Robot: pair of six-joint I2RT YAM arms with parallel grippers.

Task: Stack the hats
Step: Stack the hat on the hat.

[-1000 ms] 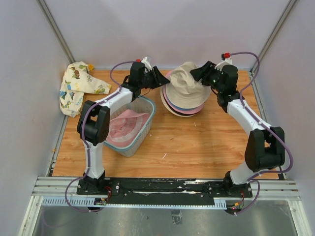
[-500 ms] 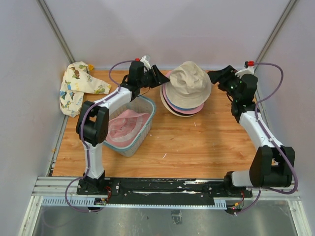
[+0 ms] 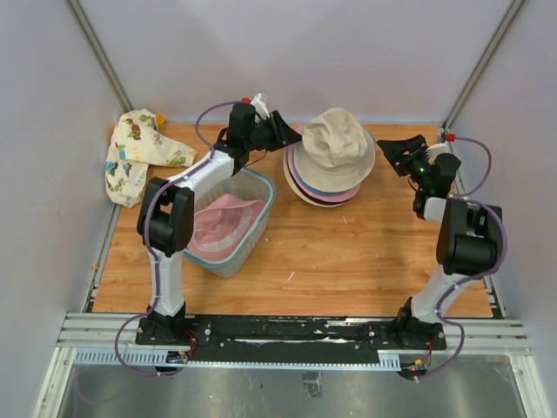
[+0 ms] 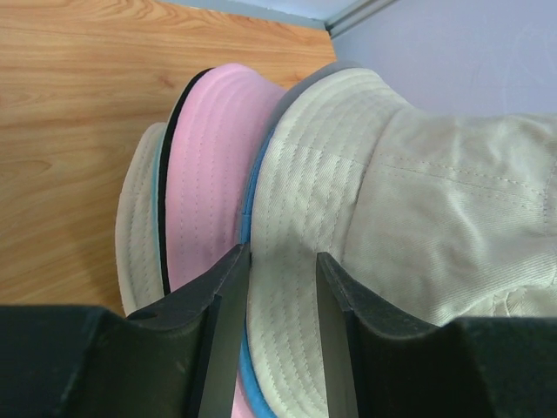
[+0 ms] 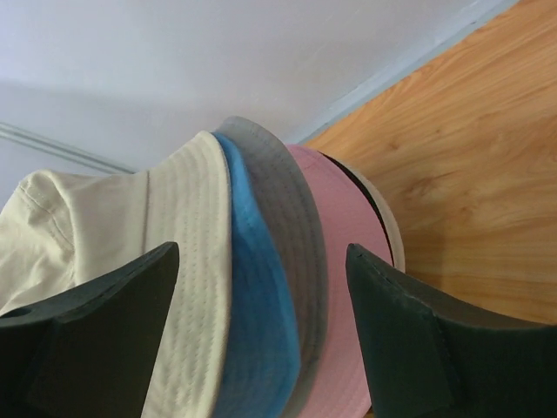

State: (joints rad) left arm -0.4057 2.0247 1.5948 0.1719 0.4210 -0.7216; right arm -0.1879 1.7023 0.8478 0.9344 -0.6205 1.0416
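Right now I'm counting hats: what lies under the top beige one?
Brim edges show: blue hat, grey hat, pink hat, cream hat at bottom. Their crowns are covered.

No words, numbers or brand names can be read anywhere in these pictures. The cloth (image 3: 139, 155) at the far left of the table has little cartoon pictures on it, but they are too small to show any letters.

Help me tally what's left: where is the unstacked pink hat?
In the top view, the pink hat lies inside the mesh basket on the table's left side, left of the hat stack.
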